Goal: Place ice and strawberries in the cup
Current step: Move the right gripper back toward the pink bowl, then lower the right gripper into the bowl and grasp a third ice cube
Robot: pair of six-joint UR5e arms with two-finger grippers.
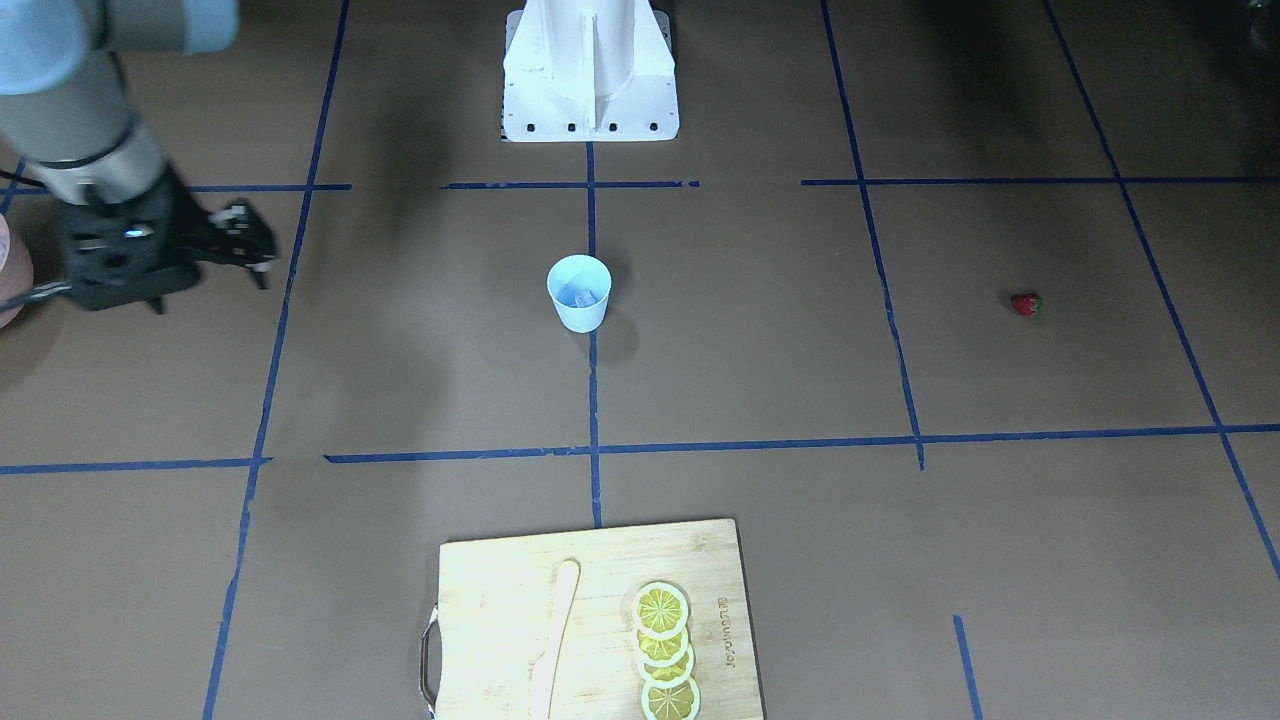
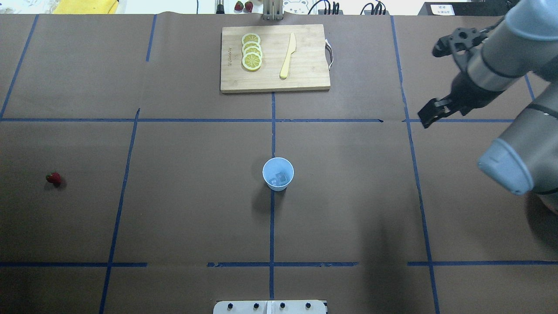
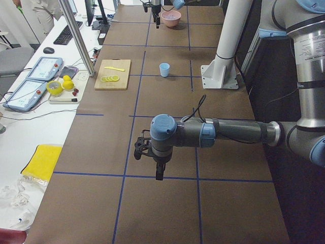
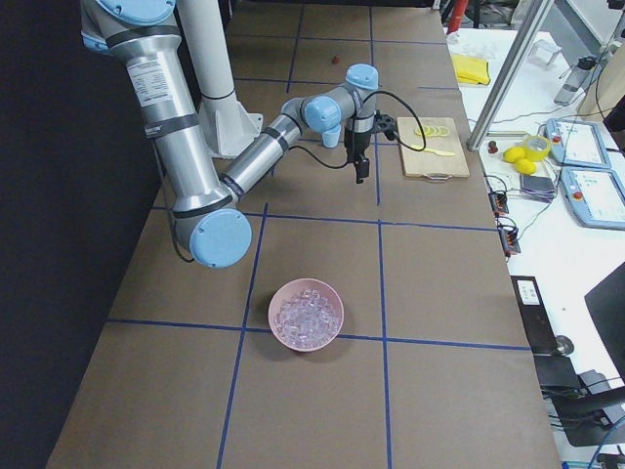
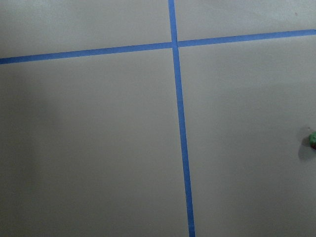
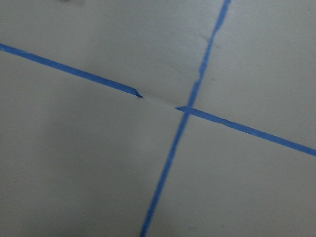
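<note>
The light-blue cup (image 1: 579, 292) (image 2: 278, 173) stands upright at the table's middle with clear ice cubes (image 2: 279, 178) inside. More ice fills the pink bowl (image 4: 306, 313). The red strawberry (image 2: 53, 177) (image 1: 1026, 304) lies alone on the robot's left side; its green cap shows at the right edge of the left wrist view (image 5: 313, 139). My right gripper (image 1: 265, 262) (image 2: 427, 120) hangs above the table, well right of the cup, fingers apart and empty. My left gripper (image 3: 158, 173) shows only in the exterior left view; it is empty, but I cannot tell whether it is open.
A wooden cutting board (image 2: 305, 78) with lemon slices (image 2: 252, 51) and a pale knife (image 2: 287, 56) lies at the far edge. The white robot base (image 1: 590, 70) stands behind the cup. Blue tape lines cross the brown table.
</note>
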